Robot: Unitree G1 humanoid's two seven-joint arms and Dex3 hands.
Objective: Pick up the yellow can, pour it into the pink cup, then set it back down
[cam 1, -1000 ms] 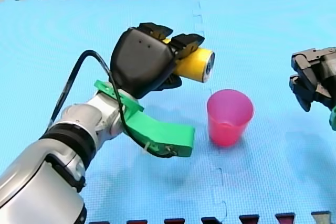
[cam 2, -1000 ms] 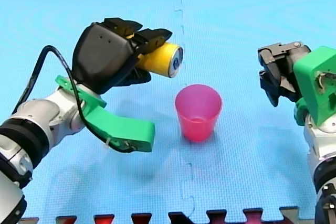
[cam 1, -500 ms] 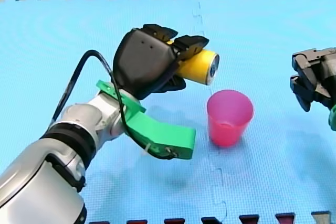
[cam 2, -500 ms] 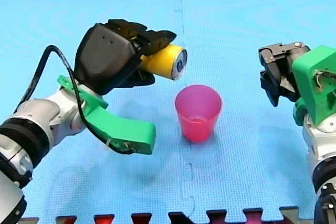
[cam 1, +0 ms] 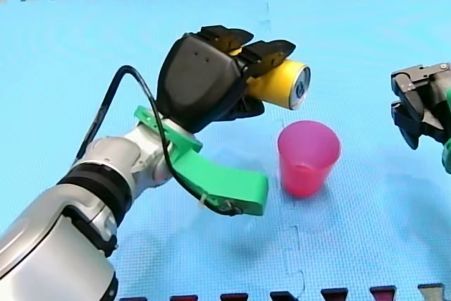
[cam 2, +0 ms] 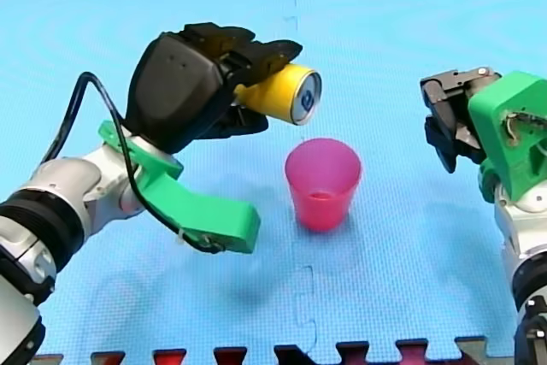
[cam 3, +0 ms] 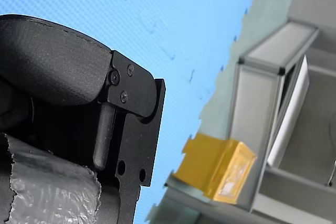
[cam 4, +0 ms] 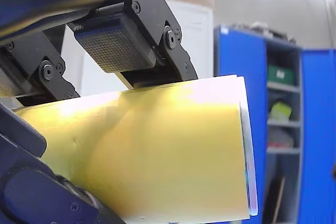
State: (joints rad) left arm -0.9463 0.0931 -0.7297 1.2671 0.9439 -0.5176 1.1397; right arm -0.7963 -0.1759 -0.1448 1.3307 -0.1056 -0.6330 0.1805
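My left hand (cam 1: 243, 68) is shut on the yellow can (cam 1: 282, 84), holding it on its side in the air. The can's silver top (cam 2: 307, 98) points right, just above and left of the pink cup's rim. The pink cup (cam 1: 308, 158) stands upright on the blue mat, right of centre. In the second wrist view the yellow can (cam 4: 157, 156) lies between the dark fingers (cam 4: 113, 43) of that left hand. My right hand (cam 2: 453, 121) hovers at the right edge, level with the cup and well apart from it, holding nothing.
A blue foam mat (cam 1: 352, 47) covers the whole work surface, with jigsaw edges at the back and front. A green bracket (cam 1: 225, 188) on my left wrist hangs low to the left of the cup.
My left hand has carried the can up and to the right, bringing its top closer to the cup. The cup and right hand have stayed put.
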